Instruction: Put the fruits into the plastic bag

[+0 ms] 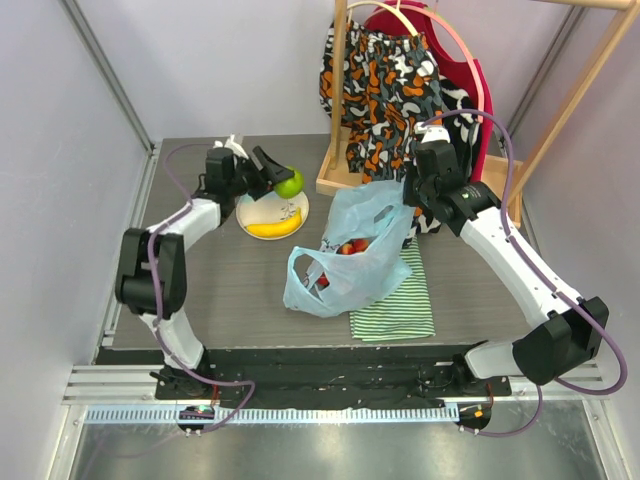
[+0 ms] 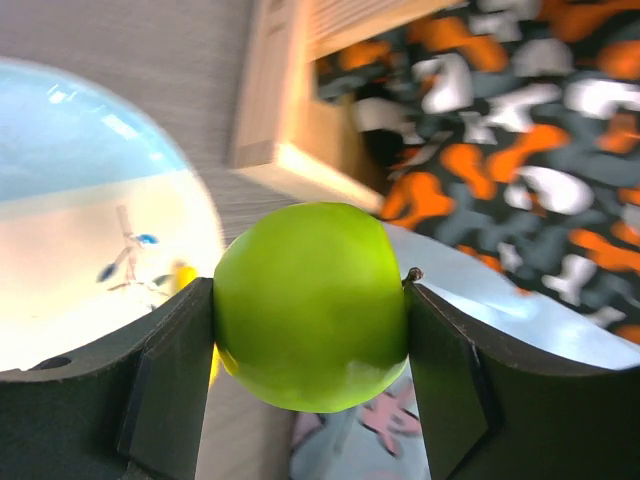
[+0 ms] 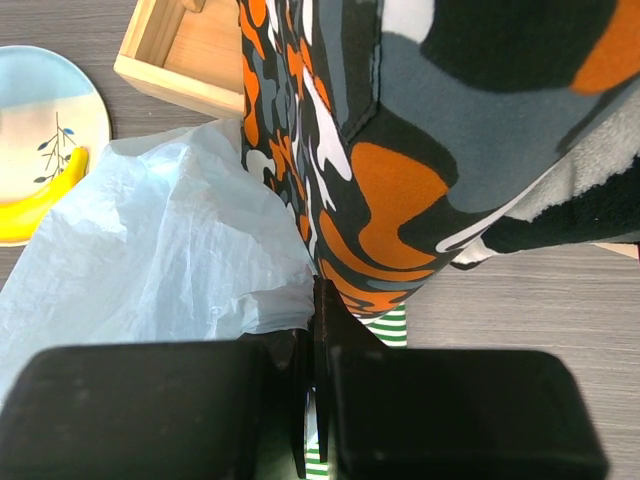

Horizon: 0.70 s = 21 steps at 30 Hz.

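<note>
Green apple (image 2: 310, 305) clamped in my left hand (image 1: 280, 180), hanging over the plate (image 1: 252, 212). Bag (image 1: 345, 265) lies off to my right, its rim pinched up by my right hand (image 3: 316, 310), round red-and-yellow fruits inside. Banana (image 1: 273, 229) on the plate.

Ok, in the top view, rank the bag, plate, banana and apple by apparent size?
1. plastic bag
2. plate
3. banana and green apple: unsure. The banana is longer; the apple is rounder and held above the table, nearer the camera.
</note>
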Each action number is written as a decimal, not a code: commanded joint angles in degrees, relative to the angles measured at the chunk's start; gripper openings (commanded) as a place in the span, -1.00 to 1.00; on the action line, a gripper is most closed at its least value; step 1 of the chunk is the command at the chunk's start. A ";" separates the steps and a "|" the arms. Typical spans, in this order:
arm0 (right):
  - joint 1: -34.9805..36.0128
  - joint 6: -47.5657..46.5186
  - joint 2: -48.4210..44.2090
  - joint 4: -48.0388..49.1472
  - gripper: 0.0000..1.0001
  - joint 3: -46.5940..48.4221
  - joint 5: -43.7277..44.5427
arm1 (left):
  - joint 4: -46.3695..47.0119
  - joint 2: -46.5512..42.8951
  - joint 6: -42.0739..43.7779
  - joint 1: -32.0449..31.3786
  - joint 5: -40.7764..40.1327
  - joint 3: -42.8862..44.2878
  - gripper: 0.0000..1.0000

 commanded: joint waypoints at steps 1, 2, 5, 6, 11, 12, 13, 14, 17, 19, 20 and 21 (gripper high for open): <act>-0.20 0.39 -0.46 1.82 -0.98 1.35 -1.24 | 1.93 -9.81 3.59 0.20 0.43 -0.42 -0.35; -0.28 0.48 -0.28 1.91 -0.98 1.52 -1.33 | 1.49 -11.13 4.12 0.20 0.69 -0.50 -0.35; -0.19 0.83 0.16 2.26 -0.98 1.78 -1.86 | 0.78 -16.84 5.78 -0.94 2.10 -2.43 -0.34; -0.19 1.01 0.34 2.35 -0.98 1.78 -2.38 | 0.26 -18.08 6.75 -1.90 2.80 -4.09 -0.34; -0.19 1.97 0.86 2.79 -0.98 1.96 -4.23 | -4.93 -25.20 14.04 -5.07 8.07 -8.59 -0.31; -0.19 2.32 0.95 2.96 -0.98 1.87 -4.41 | -6.67 -25.90 16.40 -6.21 8.60 -9.03 -0.31; -0.19 2.50 1.04 3.14 -0.98 1.87 -4.85 | -6.87 -26.43 17.21 -6.74 9.22 -10.60 -0.31; -0.19 2.50 1.21 3.14 -0.98 2.13 -5.02 | -6.96 -27.13 18.00 -7.27 9.22 -11.13 -0.31; -0.20 2.85 1.57 3.23 -0.98 2.66 -5.90 | -7.39 -27.41 20.55 -9.29 11.23 -11.06 -0.31; -0.28 2.94 1.57 3.23 -0.98 2.75 -5.99 | -7.83 -27.67 21.96 -11.13 12.64 -10.27 -0.31; -0.28 2.85 1.57 3.32 -0.98 2.75 -5.99 | -7.83 -27.93 22.40 -12.01 13.61 -10.17 -0.32; -0.28 2.94 1.39 3.23 -0.98 2.75 -5.99 | -7.75 -28.37 23.19 -12.45 14.05 -10.17 -0.32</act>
